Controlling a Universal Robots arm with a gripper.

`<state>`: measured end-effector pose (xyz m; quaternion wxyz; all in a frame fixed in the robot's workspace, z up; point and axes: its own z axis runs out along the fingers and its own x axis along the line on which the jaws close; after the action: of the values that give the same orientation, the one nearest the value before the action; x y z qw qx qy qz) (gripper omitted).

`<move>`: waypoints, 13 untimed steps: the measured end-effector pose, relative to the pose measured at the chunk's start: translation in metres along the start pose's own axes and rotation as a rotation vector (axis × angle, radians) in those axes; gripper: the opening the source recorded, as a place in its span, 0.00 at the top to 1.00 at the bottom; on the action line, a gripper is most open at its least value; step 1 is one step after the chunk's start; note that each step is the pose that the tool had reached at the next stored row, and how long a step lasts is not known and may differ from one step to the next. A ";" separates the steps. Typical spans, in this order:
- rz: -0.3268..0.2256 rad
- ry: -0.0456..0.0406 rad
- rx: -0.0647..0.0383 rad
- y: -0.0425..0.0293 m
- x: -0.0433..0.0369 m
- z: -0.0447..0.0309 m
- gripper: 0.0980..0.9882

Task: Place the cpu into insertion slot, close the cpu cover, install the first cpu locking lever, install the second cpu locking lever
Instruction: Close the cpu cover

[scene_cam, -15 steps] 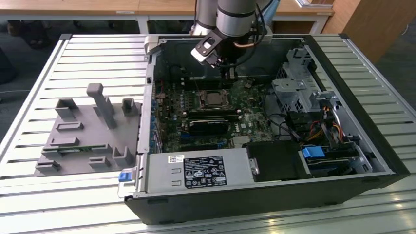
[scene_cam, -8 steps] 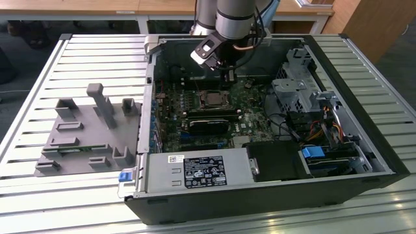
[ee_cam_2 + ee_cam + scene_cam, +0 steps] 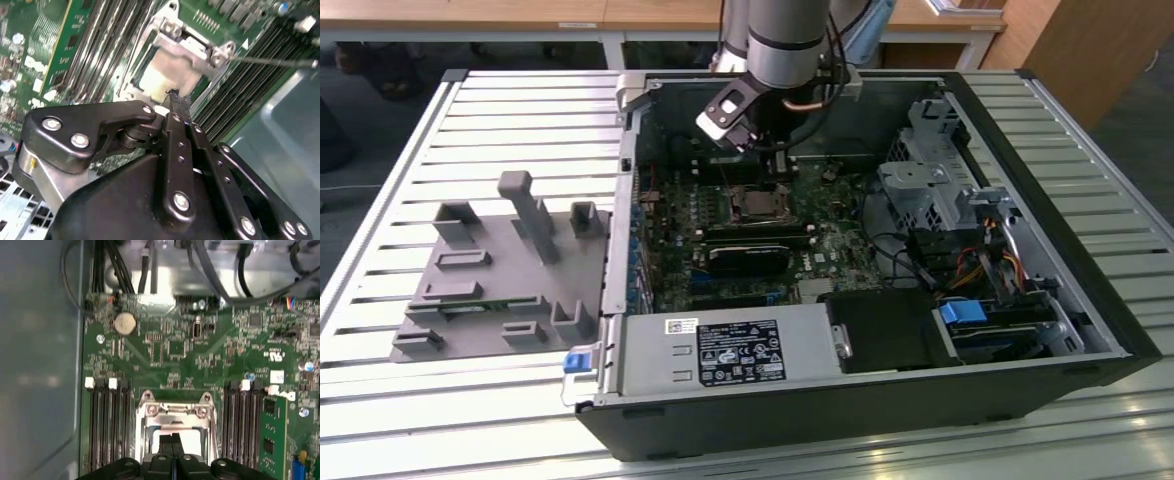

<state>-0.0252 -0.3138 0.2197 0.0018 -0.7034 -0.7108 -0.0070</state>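
The insertion slot sits in the green board inside the open computer case. In both wrist views the cpu lies in it, its silver-grey top showing through the cut-out of the cpu cover, which lies over it. A thin metal locking lever sticks out past one side of the socket. My gripper is shut with nothing between its fingers. Its tips are just over the cpu's top at the socket's edge; whether they touch it I cannot tell.
Long black memory slots flank the socket, with a green module in one. A black card, a power supply and a drive cage fill the case. A grey fixture lies on the slatted table at the exterior view's left.
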 end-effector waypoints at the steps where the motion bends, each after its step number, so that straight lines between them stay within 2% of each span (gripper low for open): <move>1: 0.000 -0.0001 0.000 -0.0019 0.0000 0.0009 0.99; 10: 0.000 0.0000 0.000 -0.0244 0.0002 0.0064 0.99; 13: 0.000 0.0001 0.000 -0.0285 0.0002 0.0094 0.99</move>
<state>-0.0537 -0.3138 0.2102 0.0018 -0.7032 -0.7109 -0.0071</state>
